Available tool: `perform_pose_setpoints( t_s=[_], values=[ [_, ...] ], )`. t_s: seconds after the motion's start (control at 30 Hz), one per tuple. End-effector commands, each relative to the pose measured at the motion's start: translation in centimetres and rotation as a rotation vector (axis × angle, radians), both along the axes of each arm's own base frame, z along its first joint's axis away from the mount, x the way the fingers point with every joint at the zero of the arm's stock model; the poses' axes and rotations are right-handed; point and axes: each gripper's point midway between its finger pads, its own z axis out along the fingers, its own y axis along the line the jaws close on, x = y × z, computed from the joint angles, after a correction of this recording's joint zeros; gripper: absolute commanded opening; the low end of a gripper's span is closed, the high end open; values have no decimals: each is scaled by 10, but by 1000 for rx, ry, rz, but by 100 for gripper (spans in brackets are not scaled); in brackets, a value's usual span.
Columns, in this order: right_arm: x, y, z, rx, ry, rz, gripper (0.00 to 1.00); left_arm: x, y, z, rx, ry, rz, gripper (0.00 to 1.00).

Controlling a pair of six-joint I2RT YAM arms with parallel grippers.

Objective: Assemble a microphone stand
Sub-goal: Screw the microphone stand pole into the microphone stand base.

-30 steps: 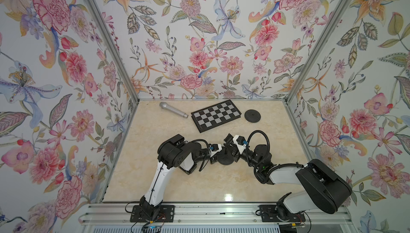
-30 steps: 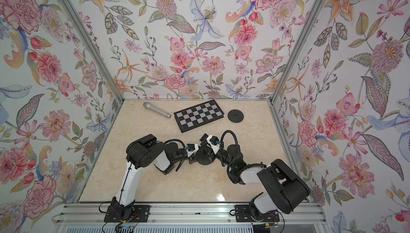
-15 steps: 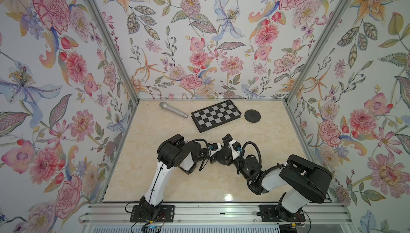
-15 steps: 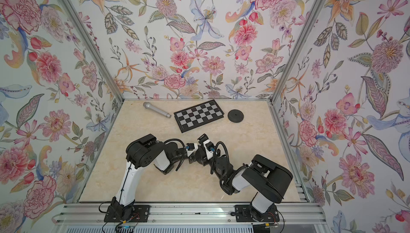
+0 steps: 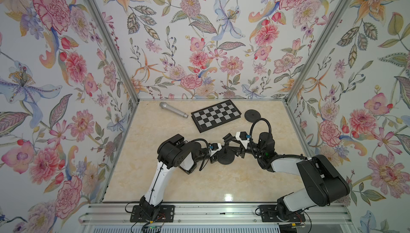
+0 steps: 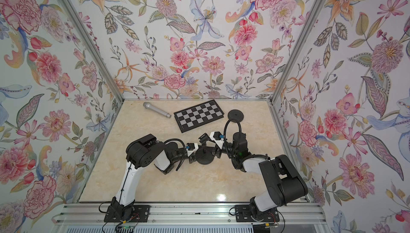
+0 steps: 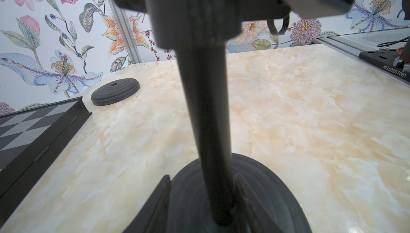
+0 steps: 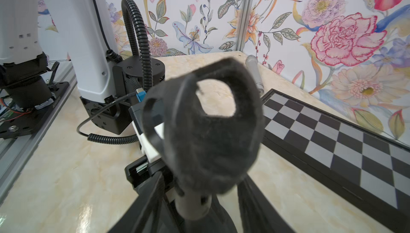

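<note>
MID-TABLE: The two arms meet over the part-built stand. A black ribbed round base [image 5: 225,159] lies flat on the cream marble-look tabletop [image 5: 177,183]. A black straight pole [image 7: 206,109] stands upright from its centre, with a black open-ringed microphone clip [image 8: 206,129] on top.

The right gripper [image 8: 200,200], clenched a second ago, is now closing again. Its fingers now stand apart on either side of the pole below the clip, with a gap showing on each side. Its arm, folded in tight half a second earlier, has swung back out to its own side (a motion that reads like the end of a twist on the pole).

The left gripper [image 7: 203,196] has not shifted. Its fingers flank the pole's foot low over the base, but the wrist view does not show whether they pinch it or merely bracket it.

The renewed closing suggests that the right arm is resetting for another turn.

Unused along the back wall is a silver handheld microphone [image 5: 173,109], lying beside a black-and-grey folding chessboard [image 5: 216,115]. A second black disc [image 5: 252,116] sits at the board's other end. The microphone has yet to reach the clip.
</note>
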Motion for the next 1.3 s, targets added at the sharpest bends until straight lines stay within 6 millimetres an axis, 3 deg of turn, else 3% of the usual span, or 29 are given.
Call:
perform_pose_setpoints(
  t_s=[0.0, 0.1, 0.33, 0.47, 0.53, 0.6, 0.7, 0.87, 0.97, 1.0, 1.13, 1.17, 1.27],
  values=[
    [-14, 6, 7, 23, 10, 168, 51, -6, 8, -57, 145, 117, 26, 47],
    [-10, 8, 1, 11, 23, 173, 42, -5, 8, -57, 148, 116, 25, 47],
    [10, 5, -9, -16, 49, 60, 0, -5, 8, -56, 146, 115, 26, 47],
    [30, -17, -12, 14, 52, -262, 0, -5, 9, -58, 145, 125, 34, 48],
    [34, -29, -12, 56, 35, -472, 0, -3, 9, -59, 139, 143, 34, 48],
    [30, -43, -24, 60, 49, -700, 0, -4, 9, -60, 126, 165, 32, 48],
    [8, -31, -38, 62, 79, -857, 0, -5, 10, -63, 121, 177, 34, 48],
    [-26, 22, -50, 65, 60, -836, 0, -1, 11, -61, 104, 188, 44, 48],
    [-27, 21, -41, 81, 4, -861, 0, 0, 12, -61, 107, 187, 45, 48],
    [-26, 19, -41, 82, 5, -860, 2, 0, 12, -62, 110, 187, 47, 48],
    [-37, 28, -38, 54, -4, -611, 47, -2, 13, -62, 110, 190, 42, 48],
    [-39, 27, -37, 47, -5, -546, 53, -2, 13, -63, 114, 190, 42, 48],
    [-42, 22, -37, 18, 28, -360, 59, -1, 12, -61, 113, 186, 41, 48]
  ],
)
